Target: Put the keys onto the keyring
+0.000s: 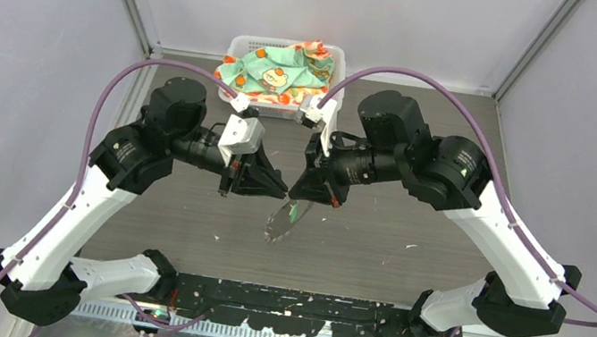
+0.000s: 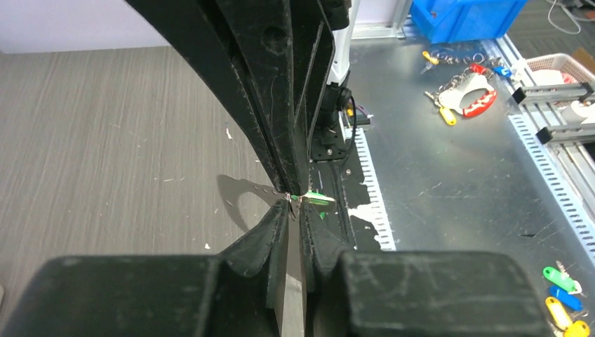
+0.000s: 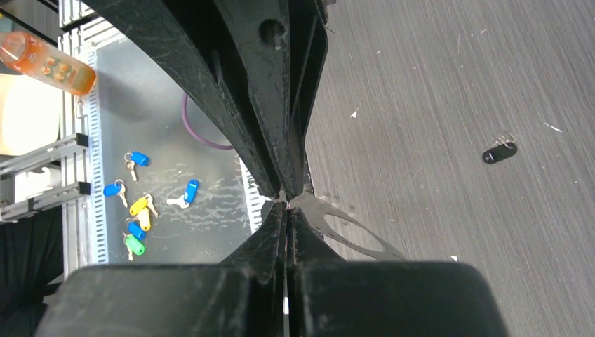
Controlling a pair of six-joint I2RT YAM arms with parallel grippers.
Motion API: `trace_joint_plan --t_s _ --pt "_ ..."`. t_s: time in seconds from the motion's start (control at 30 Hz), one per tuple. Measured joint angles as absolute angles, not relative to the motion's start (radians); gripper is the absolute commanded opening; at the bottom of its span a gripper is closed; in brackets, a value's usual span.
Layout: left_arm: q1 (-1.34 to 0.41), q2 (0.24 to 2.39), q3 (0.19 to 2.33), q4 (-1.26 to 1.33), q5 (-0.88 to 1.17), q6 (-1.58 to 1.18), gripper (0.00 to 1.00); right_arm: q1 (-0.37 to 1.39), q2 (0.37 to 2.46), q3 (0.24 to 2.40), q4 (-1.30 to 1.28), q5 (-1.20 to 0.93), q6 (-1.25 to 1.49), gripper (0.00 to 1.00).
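My two grippers meet tip to tip above the middle of the table. The left gripper (image 1: 281, 189) is shut, with a bit of metal at its tips (image 2: 293, 201) and the green-headed key (image 2: 319, 200) right beside them. The right gripper (image 1: 294, 193) is shut on the edge of the keyring (image 1: 285, 221), a thin silver toothed loop that hangs below both grippers. The loop shows pale grey in the right wrist view (image 3: 365, 242). The green head also shows against the loop from the top (image 1: 294, 210). The black-headed key (image 3: 499, 152) lies alone on the table, apart from both grippers.
A white basket (image 1: 241, 40) of patterned cloth stands at the back centre. Off the table on the metal bench lie several spare keys with coloured tags (image 3: 137, 210) (image 2: 565, 295), an orange bottle (image 3: 45, 63) and a blue bin (image 2: 463, 17).
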State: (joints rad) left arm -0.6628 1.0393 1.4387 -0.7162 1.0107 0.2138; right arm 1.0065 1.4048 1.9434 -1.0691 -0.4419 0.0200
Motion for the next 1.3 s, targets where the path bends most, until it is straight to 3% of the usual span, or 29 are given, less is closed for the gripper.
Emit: trace_joint_plan --t_s 0.13,0.23,0.37,0.63,0.8,0.9,1.0,1.07,1.13,1.3 --pt "-0.663 1.051 1.449 -0.770 1.012 0.276 0.15 1.007 1.444 1.995 -1.132 -0.445 0.007 0.01" --pt "-0.663 1.055 1.456 -0.804 1.017 0.305 0.28 1.009 1.472 2.035 -1.167 -0.445 -0.001 0.01" --pt "-0.663 1.072 1.480 -0.868 1.032 0.343 0.30 1.015 1.499 2.069 -1.194 -0.443 -0.007 0.01" --pt "-0.663 1.100 1.496 -0.914 1.041 0.374 0.15 1.032 1.541 2.118 -1.233 -0.443 -0.017 0.01" --pt "-0.663 1.102 1.496 -0.919 1.040 0.376 0.00 1.039 1.558 2.140 -1.252 -0.448 -0.018 0.01" --pt "-0.667 1.103 1.496 -0.921 1.040 0.376 0.00 1.045 1.560 2.148 -1.260 -0.450 -0.021 0.08" --pt "-0.667 1.102 1.496 -0.919 1.040 0.371 0.00 1.045 1.560 2.149 -1.259 -0.447 -0.017 0.22" --pt "-0.668 1.097 1.487 -0.897 1.036 0.340 0.00 1.045 1.554 2.141 -1.235 -0.432 -0.009 0.40" --pt "-0.669 1.074 1.446 -0.839 1.028 0.278 0.00 1.042 1.515 2.090 -1.170 -0.405 0.008 0.51" --pt "-0.669 0.974 1.282 -0.601 0.981 0.046 0.00 1.024 1.307 1.877 -0.999 -0.345 0.059 0.60"
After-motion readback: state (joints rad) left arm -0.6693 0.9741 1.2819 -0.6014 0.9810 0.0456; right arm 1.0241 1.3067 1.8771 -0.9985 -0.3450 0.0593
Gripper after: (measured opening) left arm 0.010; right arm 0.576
